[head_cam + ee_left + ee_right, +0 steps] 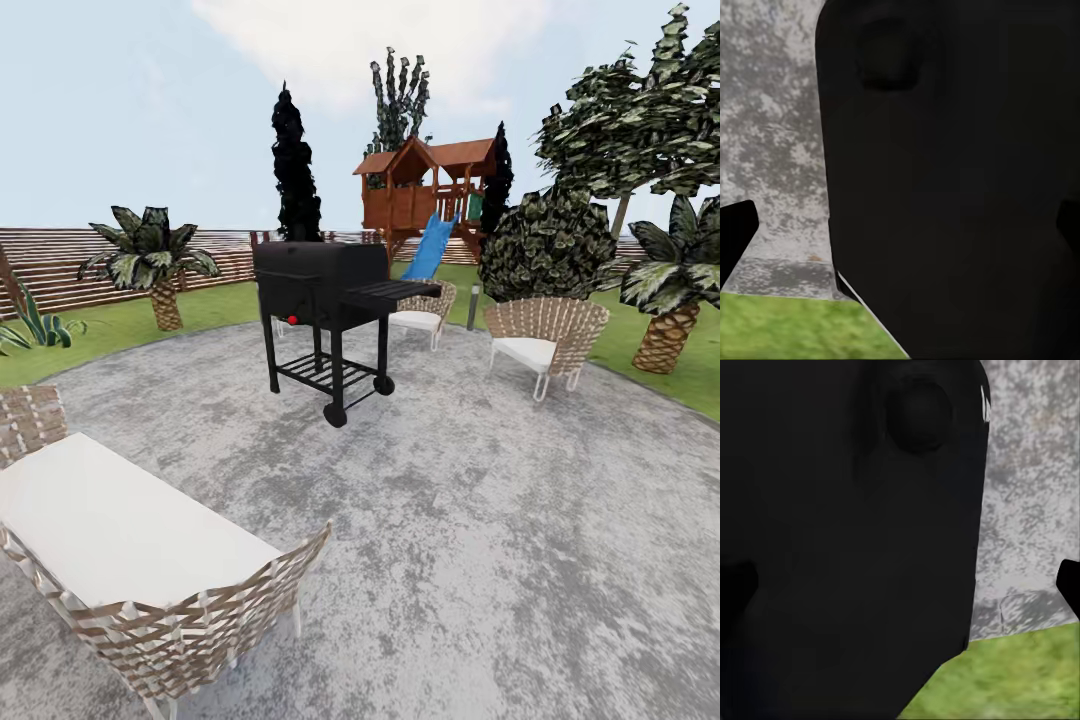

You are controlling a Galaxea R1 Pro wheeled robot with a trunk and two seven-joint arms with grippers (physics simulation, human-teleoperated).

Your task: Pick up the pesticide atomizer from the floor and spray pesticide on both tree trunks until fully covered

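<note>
Grey mottled patio [480, 520] fills the head view's foreground, lawn [200, 310] and slat fence [60, 265] beyond. Black barbecue grill [325, 290] stands mid-patio; wicker chairs [545, 340] right of it, wicker sofa [130, 560] near left. One leafy tree [640, 130] far right, its trunk [621, 215] partly hidden by a bush.

Left wrist: dark robot body [952, 187] over paving and grass; both black fingertips [735, 232] of the left tool visible, wide apart.

Right wrist: similar; right tool fingertips [1069, 585] at the edges, wide apart.

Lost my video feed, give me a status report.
Grippers: both open. On grey patio, facing black grill; atomizer not sighted yet. Leafy tree far right, wicker chairs between, sofa near left.
</note>
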